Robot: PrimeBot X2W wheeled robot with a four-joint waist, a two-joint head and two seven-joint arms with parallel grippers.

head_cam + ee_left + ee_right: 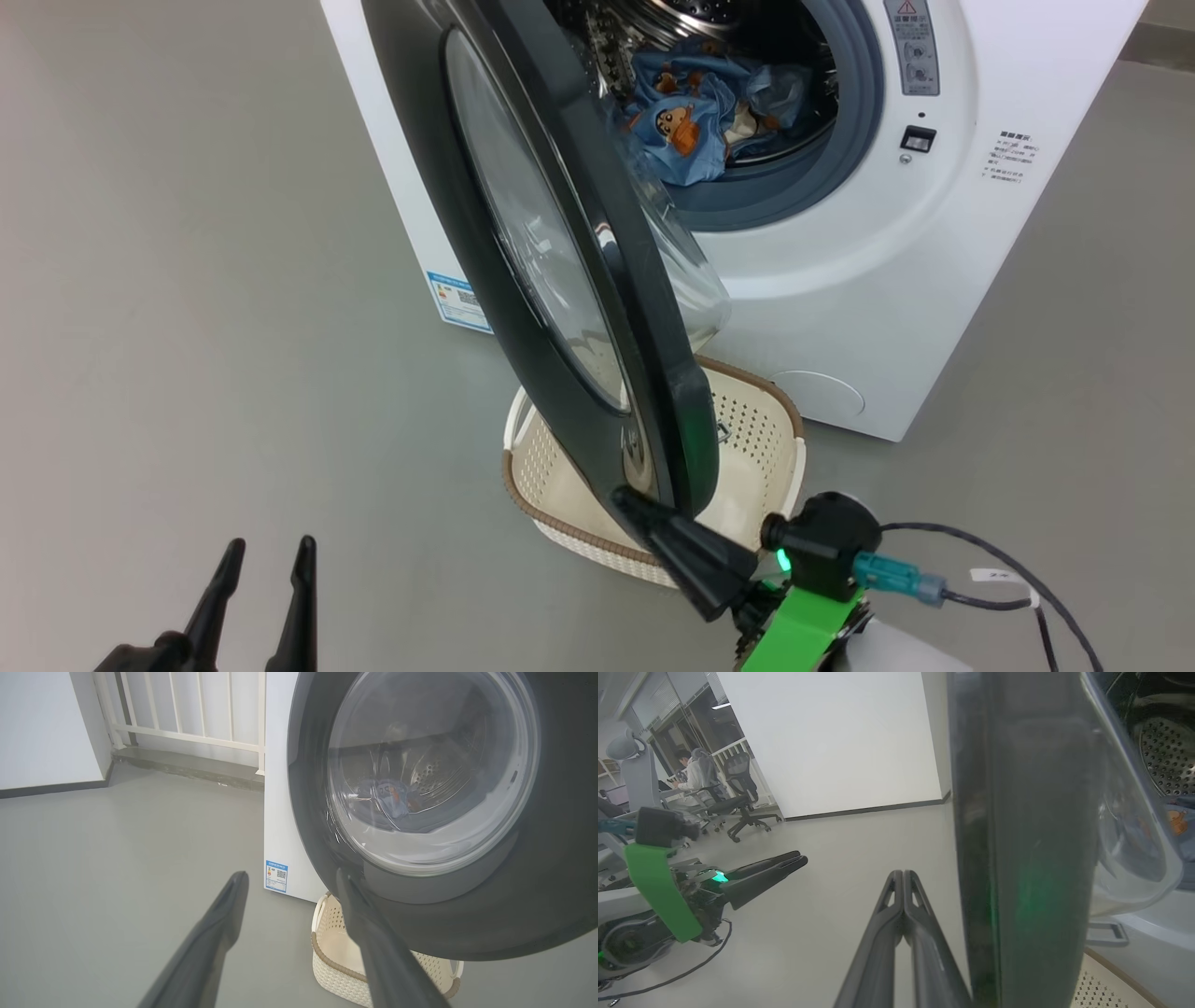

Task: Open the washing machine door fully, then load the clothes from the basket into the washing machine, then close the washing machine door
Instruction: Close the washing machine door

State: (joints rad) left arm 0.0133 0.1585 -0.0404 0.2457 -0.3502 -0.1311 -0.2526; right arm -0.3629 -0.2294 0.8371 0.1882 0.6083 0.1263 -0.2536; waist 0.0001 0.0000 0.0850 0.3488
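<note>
Washing machine door (pixel 534 266) stands partly open over the basket (pixel 758 437), with the clothes (pixel 686 126) inside the washing machine (pixel 887 308). The right gripper (pixel 624 497), fingers pressed together, meets the door's lower rim. The left gripper (pixel 266 553) hangs spread wide, well apart.

— How does the washing machine door (pixel 532 224) stand?
— Partly open, swung out from the white washing machine (pixel 934 271) on its left hinge. It has a glossy black rim and a clear glass bowl that bulges toward the drum.
— And the clothes (pixel 691 121)?
— Light blue with orange-brown cartoon figures, bunched inside the steel drum behind the grey gasket.
— The basket (pixel 756 439)?
— Cream, perforated, brown-rimmed. It stands upright on the floor just before the machine's front, partly under the door's lower edge.
</note>
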